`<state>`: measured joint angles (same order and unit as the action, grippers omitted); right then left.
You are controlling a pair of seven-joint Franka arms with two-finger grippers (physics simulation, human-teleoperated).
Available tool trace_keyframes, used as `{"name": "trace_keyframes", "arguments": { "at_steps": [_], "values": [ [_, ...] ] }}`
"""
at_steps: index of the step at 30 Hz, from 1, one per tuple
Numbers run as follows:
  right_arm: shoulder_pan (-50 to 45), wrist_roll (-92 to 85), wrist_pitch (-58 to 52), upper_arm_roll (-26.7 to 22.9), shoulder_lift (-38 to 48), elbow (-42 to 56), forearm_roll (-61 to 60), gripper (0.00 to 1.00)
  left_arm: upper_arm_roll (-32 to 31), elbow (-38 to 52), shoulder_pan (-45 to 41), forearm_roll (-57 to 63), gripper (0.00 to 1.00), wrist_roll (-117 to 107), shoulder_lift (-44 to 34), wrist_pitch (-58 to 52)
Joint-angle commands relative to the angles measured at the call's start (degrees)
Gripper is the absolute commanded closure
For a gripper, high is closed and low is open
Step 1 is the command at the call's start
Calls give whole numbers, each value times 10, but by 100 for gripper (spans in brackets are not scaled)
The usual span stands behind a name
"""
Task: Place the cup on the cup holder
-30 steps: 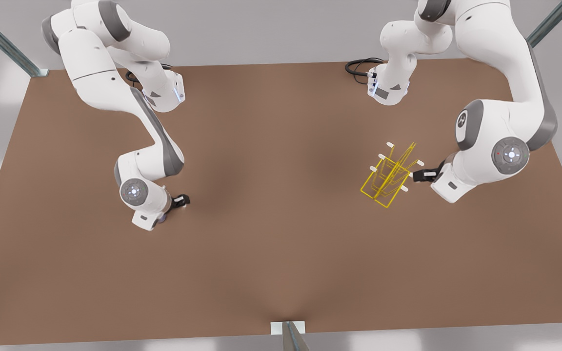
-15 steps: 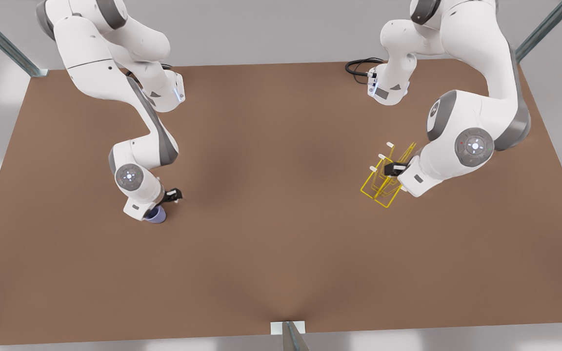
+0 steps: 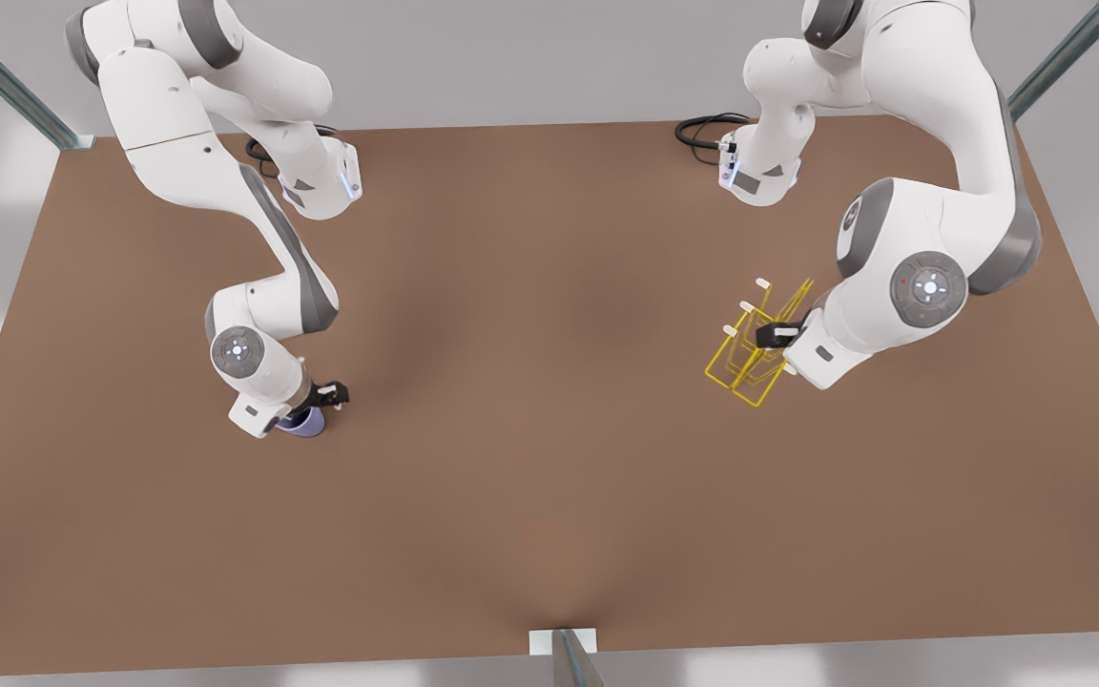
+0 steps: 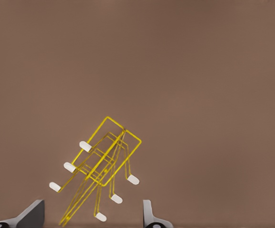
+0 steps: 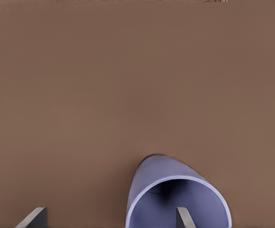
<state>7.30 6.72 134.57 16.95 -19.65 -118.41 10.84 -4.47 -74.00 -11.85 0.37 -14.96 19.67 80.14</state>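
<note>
The lavender-blue cup (image 3: 305, 424) stands on the brown table at the front view's left, mostly under the right arm's hand. In the right wrist view the cup (image 5: 149, 183) opens toward the camera. My right gripper (image 5: 109, 219) is open, one finger inside the mouth, the other outside the wall. The yellow wire cup holder (image 3: 743, 355) with white-tipped pegs stands at the front view's right. My left gripper (image 4: 91, 217) hangs open above the cup holder (image 4: 110, 153), its fingers straddling the upright frame's top without touching it.
The brown table (image 3: 530, 382) stretches wide between the two arms. A black cable (image 3: 702, 129) lies at the far edge by the arm base. Metal frame posts stand at the corners and at the near edge (image 3: 564, 654).
The right gripper has shifted toward the front view's left, uncovering the cup's side. The left gripper swung from beside the holder to over it, then held almost still.
</note>
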Motion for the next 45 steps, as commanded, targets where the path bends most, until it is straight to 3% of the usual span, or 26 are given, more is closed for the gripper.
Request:
{"name": "trace_keyframes", "arguments": {
  "at_steps": [1,40,42,43,45],
  "values": [
    [0,50,13,0,0,0,-2,0,0,0,-1,1,0,-24,-1,-1],
    [11,51,66,1,-12,-60,4,0,3,0,-4,2,0,-24,1,-1],
    [12,51,66,1,-11,-60,3,72,3,0,-4,2,0,-24,0,-1],
    [12,51,66,2,-11,-60,3,79,3,0,-4,3,0,-24,1,-1],
    [12,51,63,2,-9,-60,3,79,3,0,-4,3,0,-24,1,-1]
  ]
}}
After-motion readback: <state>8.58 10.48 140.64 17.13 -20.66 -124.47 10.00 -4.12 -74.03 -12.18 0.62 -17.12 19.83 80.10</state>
